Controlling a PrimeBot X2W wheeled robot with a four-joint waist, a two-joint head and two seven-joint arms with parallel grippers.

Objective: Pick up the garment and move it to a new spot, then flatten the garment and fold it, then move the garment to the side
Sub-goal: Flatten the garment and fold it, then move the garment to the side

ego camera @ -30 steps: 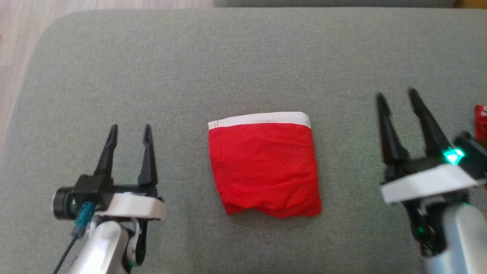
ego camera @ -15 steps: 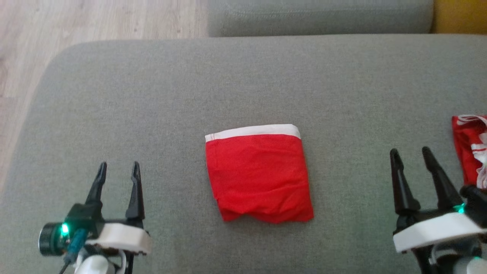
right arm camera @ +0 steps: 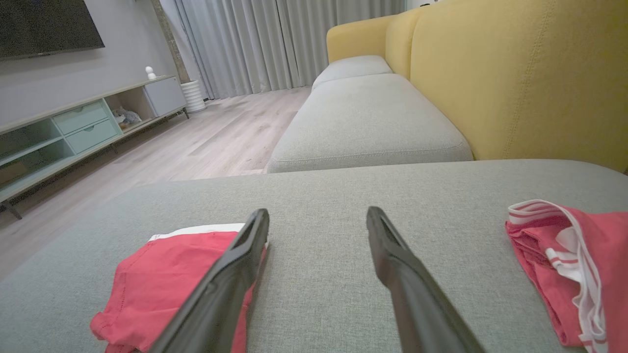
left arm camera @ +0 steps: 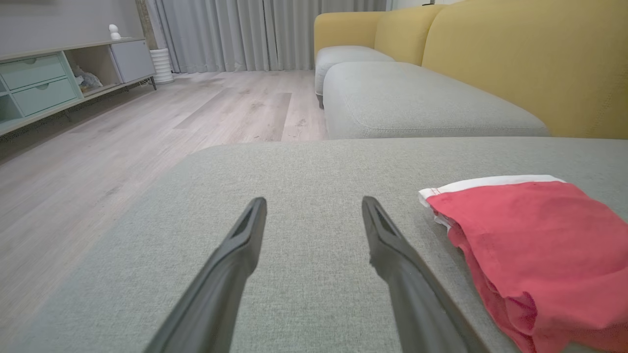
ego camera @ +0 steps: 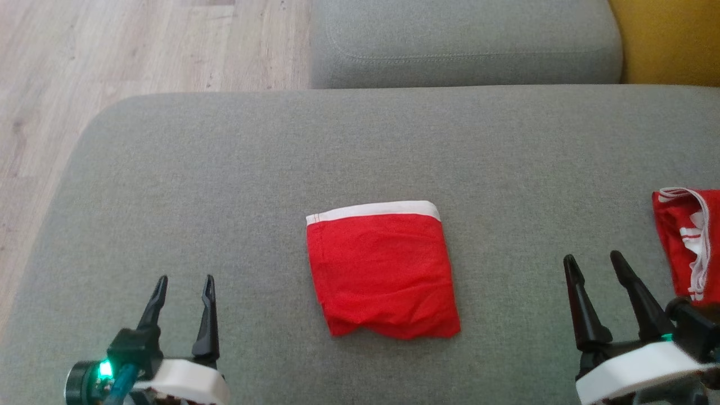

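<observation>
The garment (ego camera: 382,270) is a red piece with a white waistband, folded into a near square and lying flat in the middle of the grey cushion (ego camera: 225,169). It also appears at the right of the left wrist view (left arm camera: 530,245) and at the lower left of the right wrist view (right arm camera: 162,279). My left gripper (ego camera: 184,281) stands open at the lower left, well clear of the garment, nothing between its fingers (left arm camera: 245,245). My right gripper (ego camera: 593,261) stands open at the lower right, also apart from it and empty.
A second red garment (ego camera: 689,242) with white stripes lies bunched at the cushion's right edge, close to my right gripper. Another grey seat cushion (ego camera: 467,45) and a yellow sofa back (ego camera: 669,39) lie beyond. Wooden floor (ego camera: 84,84) borders the cushion on the left.
Both grippers have drawn back toward the bottom of the head view, staying open. The camera has tilted up, bringing the far cushion, floor and striped garment into view.
</observation>
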